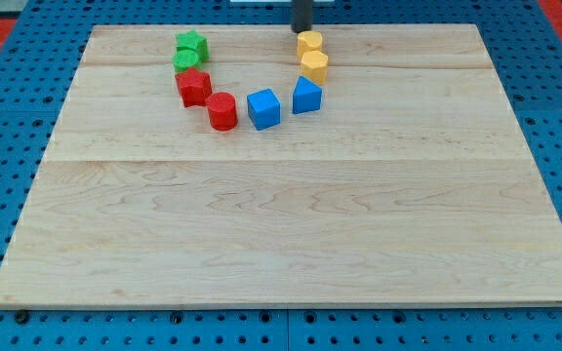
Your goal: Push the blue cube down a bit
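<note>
- The landmark for every place below is the blue cube [263,108], which sits on the wooden board [291,234] in its upper half, a little toward the view's left of the board's middle line.
- The arm carries no pincer at all, so nothing can be spread or pressed together; it ends in a dark rod, and the tip [302,31] shows near the board's top edge, holding nothing.
- The tip lies up and to the view's right of the blue cube, well apart from it and touching no block.
- Just beside the blue cube on the view's right stands a second blue block [306,95], wedge-like in shape.
- Above that second blue block, a yellow block [314,66] and another yellow block [309,43] stand in a short column; the upper one is right under the tip.
- To the view's left of the blue cube is a red cylinder [222,111], near it, and further up-left a red block [193,87] and two green blocks [191,49] close together.
- The deciding relation: the cube lies down-left from the tip, while the push must run toward the view's bottom.
- Judgement: the tip probably needs to come to the cube's top side, through the open space inside the arc of blocks, avoiding the yellow column.
- Below the cube the board is free, so a short downward shove should meet nothing.
</note>
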